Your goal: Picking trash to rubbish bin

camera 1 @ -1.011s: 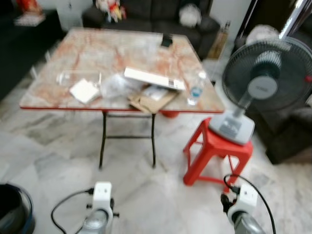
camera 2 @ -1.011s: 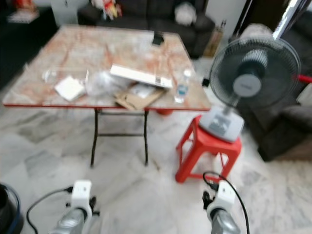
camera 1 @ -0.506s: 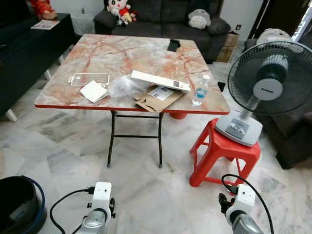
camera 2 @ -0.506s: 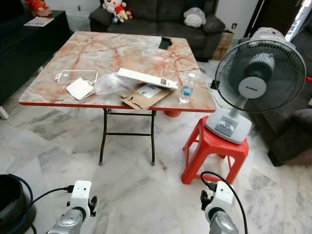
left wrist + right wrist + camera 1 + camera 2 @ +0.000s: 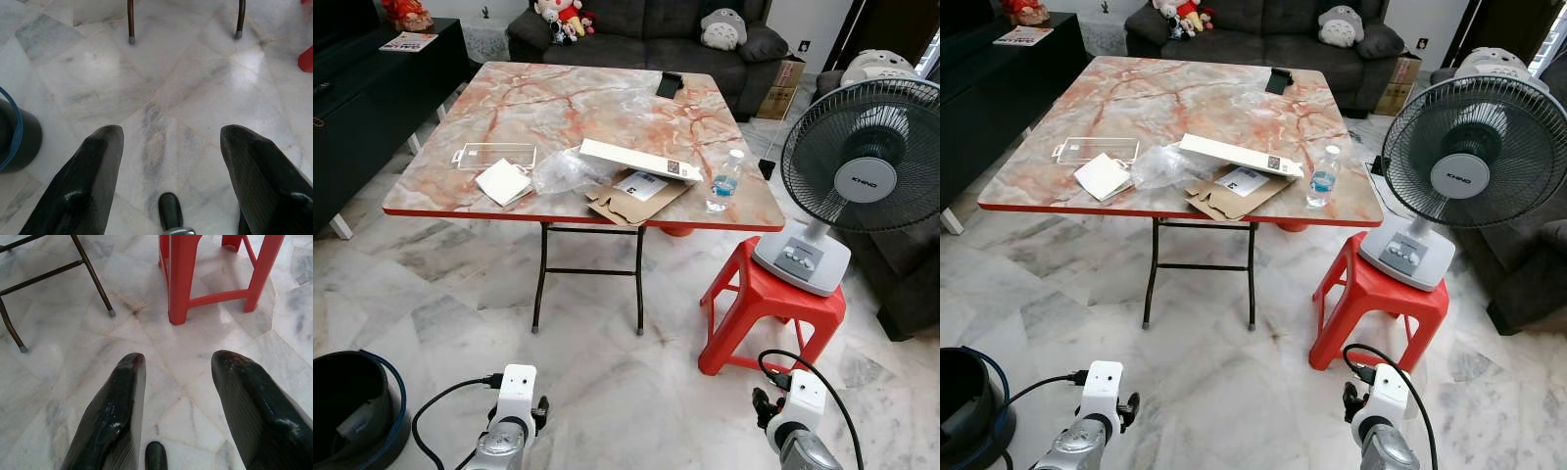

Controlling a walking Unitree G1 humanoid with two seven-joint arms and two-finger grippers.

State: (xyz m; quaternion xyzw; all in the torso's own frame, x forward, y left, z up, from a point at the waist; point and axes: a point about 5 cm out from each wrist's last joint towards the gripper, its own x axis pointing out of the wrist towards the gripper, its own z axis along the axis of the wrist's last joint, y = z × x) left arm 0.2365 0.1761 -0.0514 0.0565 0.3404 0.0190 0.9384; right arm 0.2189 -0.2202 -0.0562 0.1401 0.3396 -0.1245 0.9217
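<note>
A folding table (image 5: 538,98) with a red-veined marble top stands ahead of me. Near its front edge lie a white packet (image 5: 503,181), a crumpled clear plastic bag (image 5: 564,169), a flat brown cardboard piece (image 5: 628,200), a long white box (image 5: 639,161), a clear plastic tray (image 5: 493,156) and a small water bottle (image 5: 725,182). A black rubbish bin (image 5: 350,411) with a blue rim sits on the floor at my lower left. My left gripper (image 5: 168,139) and right gripper (image 5: 177,363) both hang low over the marble floor, open and empty.
A red plastic stool (image 5: 769,304) carries a grey standing fan (image 5: 860,166) right of the table. A dark sofa (image 5: 636,29) with soft toys stands behind the table, a black cabinet (image 5: 362,108) at the left. A black phone (image 5: 670,85) lies at the table's far edge.
The camera has steadied and the view has sharpened, shifting slightly so the table sits a little further right. Both arms hang as before.
</note>
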